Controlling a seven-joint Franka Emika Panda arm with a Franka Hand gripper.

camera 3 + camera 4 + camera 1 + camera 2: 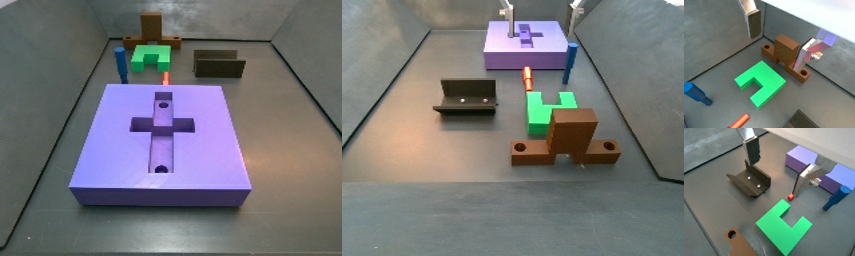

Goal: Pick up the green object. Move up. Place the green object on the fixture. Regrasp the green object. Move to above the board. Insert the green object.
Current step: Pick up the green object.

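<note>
Green object [761,82] below the gripper's [777,40] parted, empty jaws.

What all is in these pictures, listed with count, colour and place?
Green chunky U-shaped block: one, bright green, on the floor between the brown piece and the orange peg.
Large flat purple board: one, purple, cross-shaped recess and two round holes.
Dark L-shaped fixture: one, dark, beside the green block.
Brown cross-shaped piece: one, brown, upright.
Slim blue peg: one, blue, upright by the board.
Small orange peg: one, lying flat.
Tool: one, silver fingers, open, above the floor, holding nothing.
</note>
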